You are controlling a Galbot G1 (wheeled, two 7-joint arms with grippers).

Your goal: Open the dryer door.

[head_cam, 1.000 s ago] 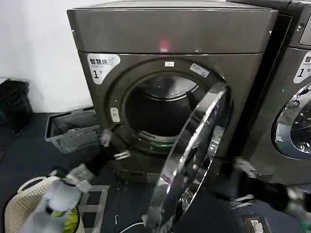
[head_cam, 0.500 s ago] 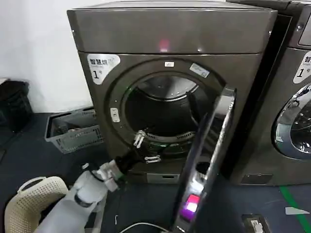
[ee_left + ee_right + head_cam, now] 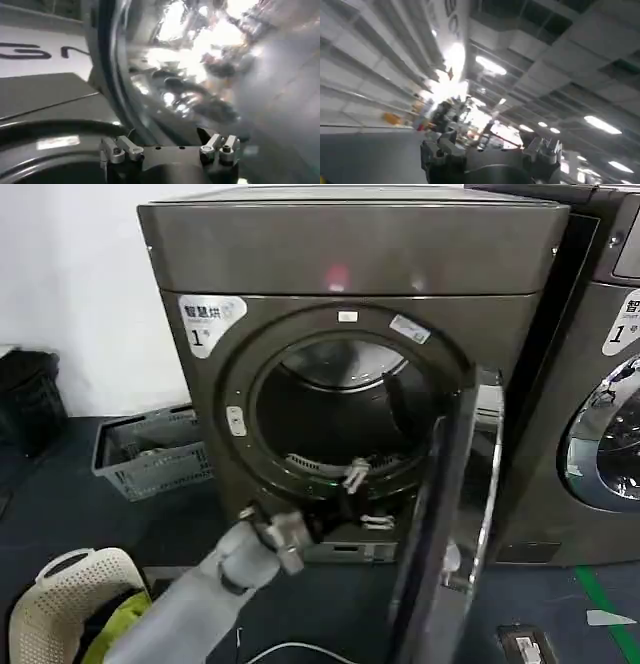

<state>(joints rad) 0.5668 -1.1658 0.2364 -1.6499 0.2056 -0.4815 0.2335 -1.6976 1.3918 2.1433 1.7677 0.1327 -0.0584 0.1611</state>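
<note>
Dryer stands centre of head view, drum opening fully exposed, dryer door swung out on its right-side hinge and seen nearly edge-on, chrome rim facing the camera, lower edge low toward the floor. Left gripper reaches in from lower left, sitting at the bottom lip of the opening, just inside the door's inner face; fingers spread apart, holding nothing. Left wrist view shows left gripper fingers parted with the door's shiny rim curving right ahead of them, close, contact not clear. Right gripper points up at ceiling lights, jaws apart, clamped on nothing, still moving, away from the work. Judgement: door looks mostly open, step in hand is the last push outward. To do it well, press the open fingers flat on the grey inner side near the free edge, not the glass bowl, follow the hinge arc, go slow so the door does not bounce back or hit the second machine on the right
</note>
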